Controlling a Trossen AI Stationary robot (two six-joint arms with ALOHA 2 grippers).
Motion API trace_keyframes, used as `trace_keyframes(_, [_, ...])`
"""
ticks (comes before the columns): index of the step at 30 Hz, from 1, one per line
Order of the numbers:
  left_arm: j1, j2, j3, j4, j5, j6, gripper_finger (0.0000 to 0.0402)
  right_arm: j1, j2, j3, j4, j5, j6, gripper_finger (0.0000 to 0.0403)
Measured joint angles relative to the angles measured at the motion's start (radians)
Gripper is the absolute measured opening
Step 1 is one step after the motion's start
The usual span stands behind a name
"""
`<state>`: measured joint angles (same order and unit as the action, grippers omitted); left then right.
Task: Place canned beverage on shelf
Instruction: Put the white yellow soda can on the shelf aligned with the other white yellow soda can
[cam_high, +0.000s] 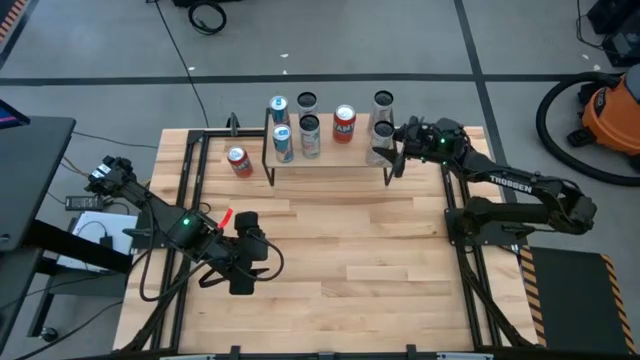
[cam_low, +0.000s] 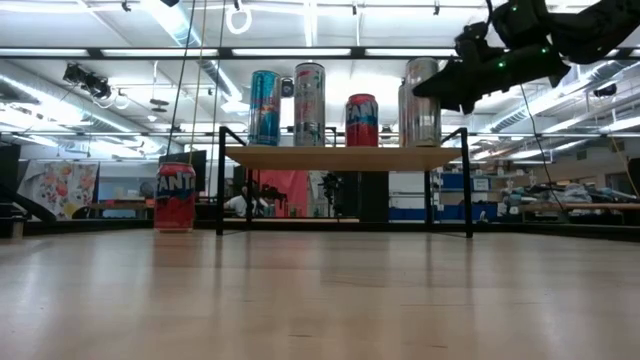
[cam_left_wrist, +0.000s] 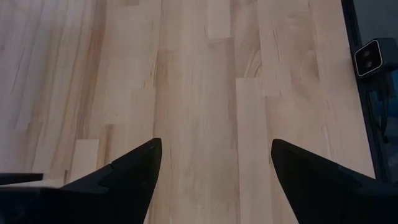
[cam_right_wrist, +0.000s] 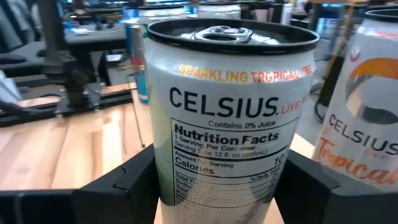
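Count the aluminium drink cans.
8. On the light-wood shelf: two blue, two tall silver, red, two white Celsius, one in the right gripper. Red Fanta can on the tabletop. Others may hide.

The right gripper's fingers (cam_right_wrist: 118, 193) are hiding the lower sides of the Celsius can (cam_right_wrist: 227, 112); the neighbouring can (cam_right_wrist: 367, 112) is running off the picture's edge.

Seven cans (cam_high: 310, 135) stand on the shelf (cam_high: 330, 158) (one can (cam_high: 239, 161) left, on the table (cam_high: 330, 260)).
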<state>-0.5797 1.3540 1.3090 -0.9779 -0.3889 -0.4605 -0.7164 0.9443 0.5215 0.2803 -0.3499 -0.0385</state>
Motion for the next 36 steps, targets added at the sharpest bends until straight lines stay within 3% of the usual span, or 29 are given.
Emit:
trace_keyframes(10, [0.000,0.000,0.000,0.000,0.000,0.000,0.0314,-0.104,0.001,-0.002,0.040,-0.220,-0.139,0.0252])
trace_keyframes(18, [0.000,0.000,0.000,0.001,0.000,0.000,0.0314,-0.192,0.011,0.013,0.078,-0.418,-0.143,0.0252])
trace_keyframes(27, [0.000,0.000,0.000,0.031,0.000,-0.001,0.0314,-0.220,0.139,0.157,0.019,-0.663,-0.140,0.0252])
trace_keyframes(36, [0.000,0.000,0.000,0.042,0.000,-0.001,0.0314,-0.294,0.230,0.166,0.018,-0.849,-0.138,0.0252])
